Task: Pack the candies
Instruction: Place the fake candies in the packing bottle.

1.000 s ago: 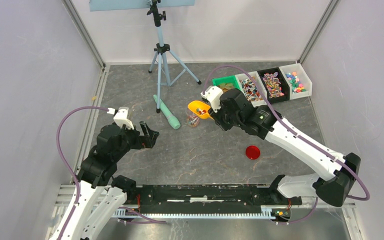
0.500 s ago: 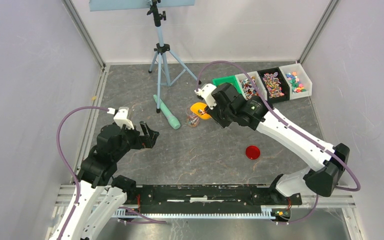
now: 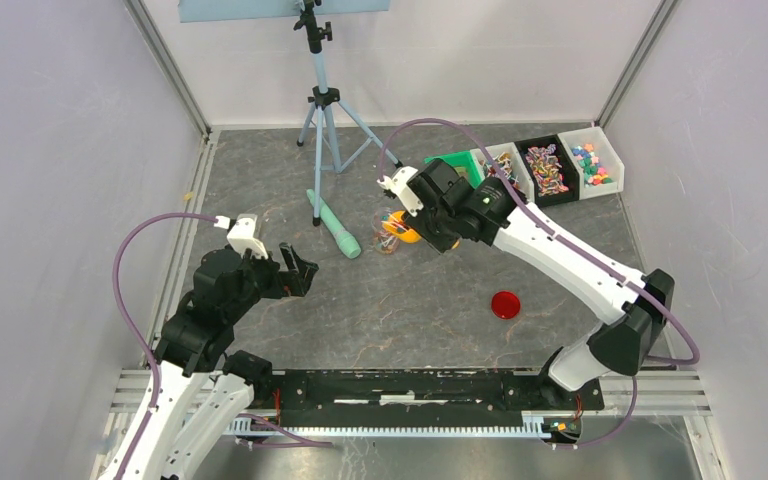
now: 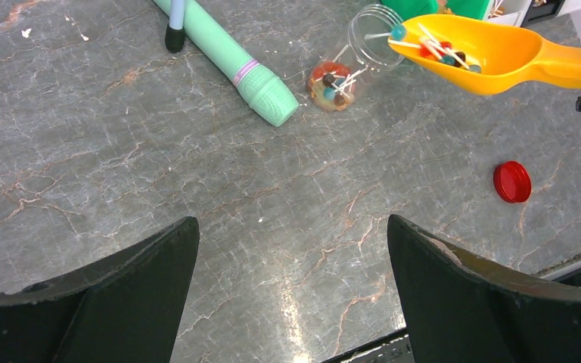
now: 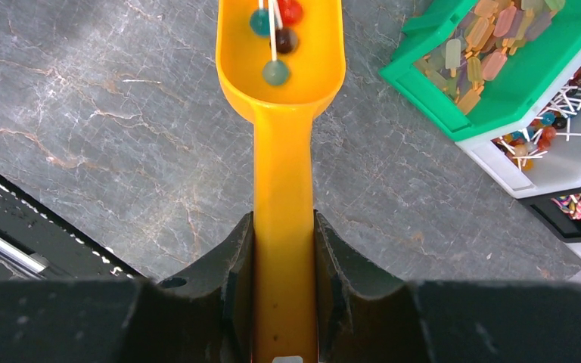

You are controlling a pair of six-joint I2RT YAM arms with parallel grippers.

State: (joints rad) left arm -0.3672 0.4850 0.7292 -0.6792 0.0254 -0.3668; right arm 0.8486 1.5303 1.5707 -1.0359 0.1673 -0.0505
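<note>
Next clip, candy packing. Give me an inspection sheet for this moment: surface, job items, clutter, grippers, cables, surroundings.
Surface: grey marbled table.
Job's things: candies lie in the orange scoop, its tip at the mouth of a clear jar that already holds some. A red lid lies apart from the jar. Bins of sweets sit at the far right.
Clutter: green tube; tripod.
Grippers: left gripper open, empty; right gripper shut on the scoop's handle.
Cables: purple cables loop over both arms; no snag seen.
Surroundings: white walls on three sides.
</note>
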